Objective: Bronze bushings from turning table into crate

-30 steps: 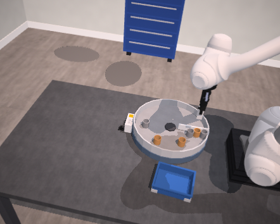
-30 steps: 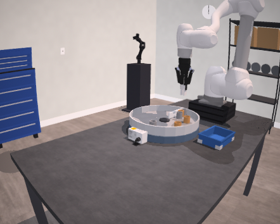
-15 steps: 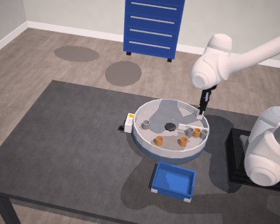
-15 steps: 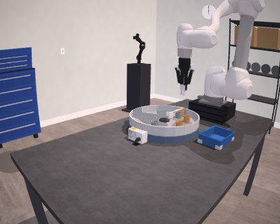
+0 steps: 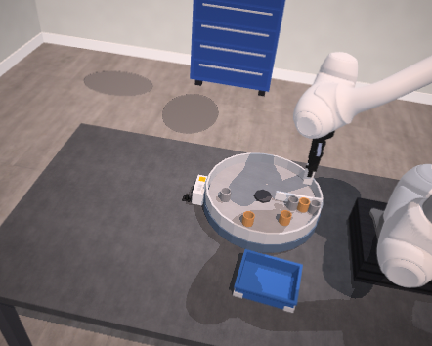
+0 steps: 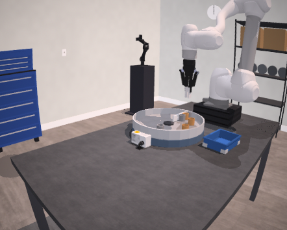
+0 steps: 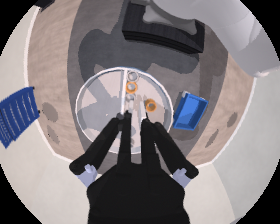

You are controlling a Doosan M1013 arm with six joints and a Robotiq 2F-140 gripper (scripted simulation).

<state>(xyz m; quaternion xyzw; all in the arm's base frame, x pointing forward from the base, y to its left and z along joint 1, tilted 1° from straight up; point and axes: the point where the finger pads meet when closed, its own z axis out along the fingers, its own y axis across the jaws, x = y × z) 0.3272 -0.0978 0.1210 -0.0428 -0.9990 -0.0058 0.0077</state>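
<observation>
My gripper [image 5: 308,177] [image 6: 187,93] [image 7: 135,106] is open a little, with a narrow gap and nothing between the fingertips; it hangs above the turning table [image 5: 237,232] [image 6: 169,134]. A bronze bushing [image 5: 304,204] [image 7: 131,87] stands between two steel bushings, one [image 5: 292,202] [image 7: 130,97] and another [image 5: 315,206] [image 7: 133,76], beside the white guide bar. Two more bronze bushings stand near the crate side, one [image 5: 285,218] and one [image 5: 248,218]. A third steel bushing [image 5: 225,194] stands at the left. The blue crate [image 5: 269,283] [image 6: 212,142] [image 7: 191,111] is empty.
The white guide bar [image 5: 281,195] reaches from near the dark hub [image 5: 262,195] to the raised rim. A white control box [image 5: 198,190] [image 6: 141,139] sits against the turning table's left side. The arm's black base [image 6: 217,114] [image 7: 161,36] stands beyond the turning table.
</observation>
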